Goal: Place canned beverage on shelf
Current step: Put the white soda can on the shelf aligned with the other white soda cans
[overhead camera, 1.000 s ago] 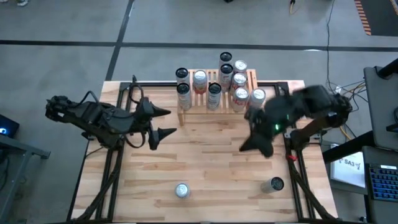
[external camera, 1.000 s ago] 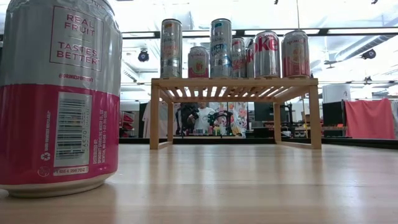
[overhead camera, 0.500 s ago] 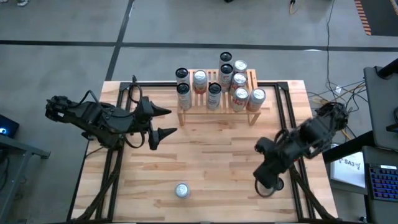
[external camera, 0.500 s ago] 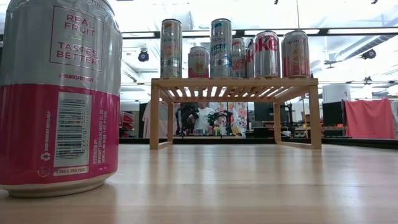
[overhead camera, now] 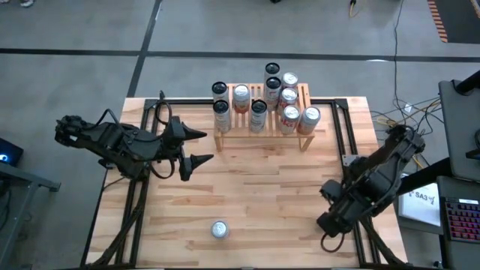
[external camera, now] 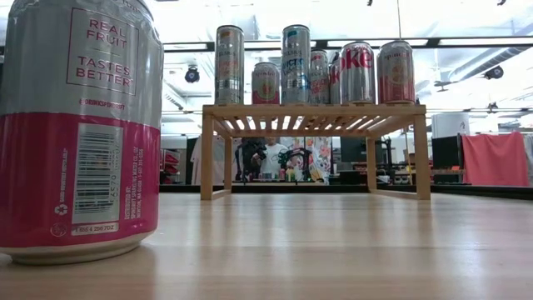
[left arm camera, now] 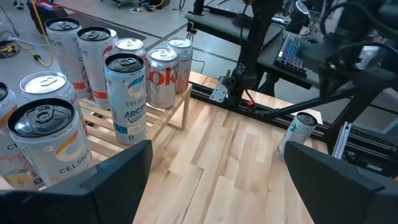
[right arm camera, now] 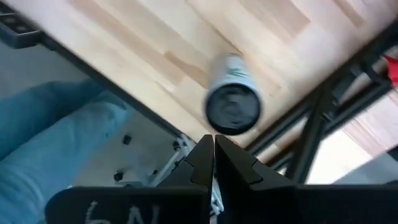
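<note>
Place: robotics lab or workshop.
Floor: grey concrete with dark seams around the pale butcher-block wooden table (overhead camera: 255, 187).
Rig: black metal frame rails (overhead camera: 339, 142) along the table's edges.
Surroundings: keyboard on a desk beside the table; cables (overhead camera: 390, 112) trailing on the floor nearby.
Background: workbenches beyond the table, red cloth (external camera: 495, 158).

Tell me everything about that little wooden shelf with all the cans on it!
The shelf is a low rack of light wood with a slatted top on four thin legs. It stands at the table's far edge. Ten cans stand upright on top. Nothing sits underneath, and neither claw touches it.
</note>
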You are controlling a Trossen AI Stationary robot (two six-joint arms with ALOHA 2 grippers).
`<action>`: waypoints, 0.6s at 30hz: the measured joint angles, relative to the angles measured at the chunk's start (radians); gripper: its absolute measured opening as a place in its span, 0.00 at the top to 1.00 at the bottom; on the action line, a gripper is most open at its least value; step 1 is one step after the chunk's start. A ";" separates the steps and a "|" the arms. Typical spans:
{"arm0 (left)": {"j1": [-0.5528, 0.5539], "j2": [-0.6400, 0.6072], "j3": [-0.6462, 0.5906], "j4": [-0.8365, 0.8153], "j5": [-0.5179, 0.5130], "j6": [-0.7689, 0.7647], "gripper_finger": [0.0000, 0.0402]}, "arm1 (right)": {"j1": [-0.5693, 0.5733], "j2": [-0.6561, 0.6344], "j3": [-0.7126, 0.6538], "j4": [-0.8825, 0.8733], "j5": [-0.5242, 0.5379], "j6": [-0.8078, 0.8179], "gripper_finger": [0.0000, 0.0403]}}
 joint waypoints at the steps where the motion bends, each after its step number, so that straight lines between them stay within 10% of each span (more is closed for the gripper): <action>1: 0.000 0.000 0.000 0.000 0.000 0.004 0.13 | 0.006 -0.019 -0.024 0.001 -0.001 0.019 0.98; 18: 0.000 0.000 0.000 -0.014 -0.007 0.031 0.13 | 0.055 -0.224 -0.360 0.231 -0.063 0.349 0.83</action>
